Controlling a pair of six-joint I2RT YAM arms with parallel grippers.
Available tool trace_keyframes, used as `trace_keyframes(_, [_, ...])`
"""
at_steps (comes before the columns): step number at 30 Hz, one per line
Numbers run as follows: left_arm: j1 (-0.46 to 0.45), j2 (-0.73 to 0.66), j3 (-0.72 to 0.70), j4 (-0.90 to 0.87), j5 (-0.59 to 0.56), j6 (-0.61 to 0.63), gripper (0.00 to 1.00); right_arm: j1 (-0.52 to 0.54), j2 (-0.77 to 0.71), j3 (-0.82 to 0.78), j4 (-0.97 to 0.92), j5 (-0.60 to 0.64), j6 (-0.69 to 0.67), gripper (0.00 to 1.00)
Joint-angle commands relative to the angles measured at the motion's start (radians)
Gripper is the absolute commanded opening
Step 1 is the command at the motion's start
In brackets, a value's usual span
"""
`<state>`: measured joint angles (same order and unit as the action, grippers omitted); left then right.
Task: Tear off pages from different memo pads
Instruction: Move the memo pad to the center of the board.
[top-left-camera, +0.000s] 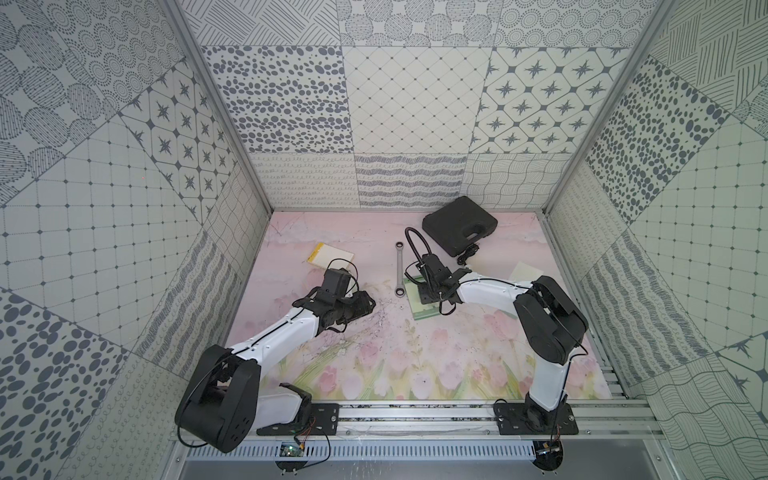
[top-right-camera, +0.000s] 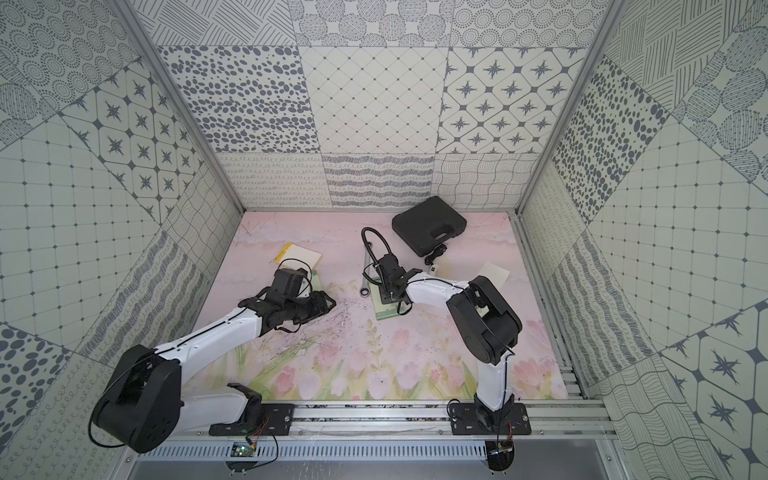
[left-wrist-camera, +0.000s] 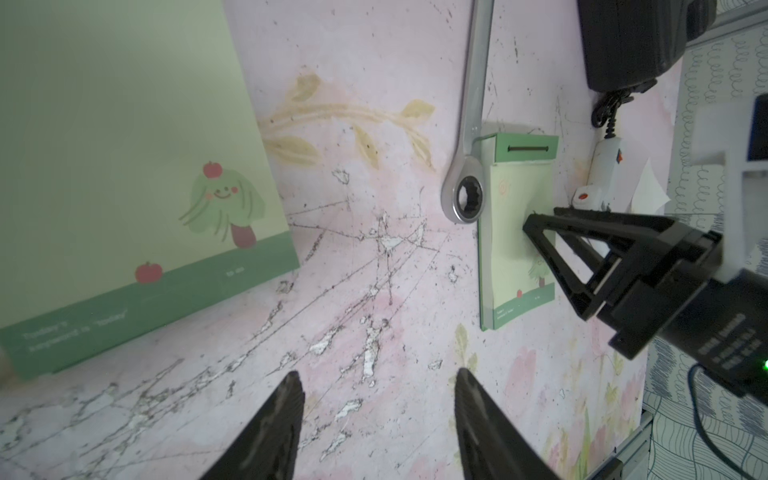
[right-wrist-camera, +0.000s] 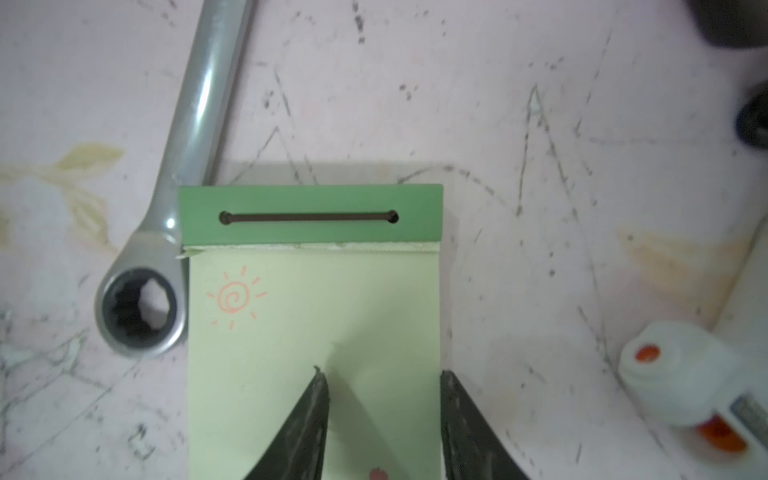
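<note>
R tool (right-wrist-camera: 383, 372), jaws half-spread, presses the likely floppy, tear-prone top page (right-wrist-camera: 270, 365) of a green memo pad (right-wrist-camera: 311, 203) just beside a wrench (right-wrist-camera: 199, 104) on the surface (right-wrist-camera: 540, 208), best pinched at its free edge opp. the binding; L tool (left-wrist-camera: 378, 373) hovers wide, empty.

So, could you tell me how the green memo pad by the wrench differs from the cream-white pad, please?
The green memo pad is pale green with a darker green band; the cream-white pad has a yellow band. The right tool rests its fingertips on the green memo pad; no tool touches the cream-white pad. The green memo pad lies against the wrench; the cream-white pad lies apart from it. Both lie on the table.
</note>
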<state>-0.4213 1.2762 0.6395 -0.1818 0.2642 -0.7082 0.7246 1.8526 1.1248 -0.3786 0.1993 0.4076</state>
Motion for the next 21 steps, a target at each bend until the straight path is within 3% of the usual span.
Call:
trace_keyframes(1, [-0.055,-0.018,-0.039,0.066,-0.013,-0.035,0.59,0.053,-0.029,-0.151,-0.176,-0.083,0.063,0.44])
trace_keyframes(7, [-0.109,-0.017,-0.084,0.138,0.001,-0.068,0.59,0.107,-0.265,-0.269,-0.249,-0.203,0.099,0.45])
trace_keyframes(13, [-0.136,-0.002,-0.062,0.145,0.053,-0.074,0.58,0.097,-0.51,-0.268,-0.29,-0.23,0.093,0.7])
trace_keyframes(21, [-0.188,-0.048,-0.078,0.186,0.075,-0.074,0.57,0.08,-0.454,-0.128,-0.374,-0.329,0.039,0.76])
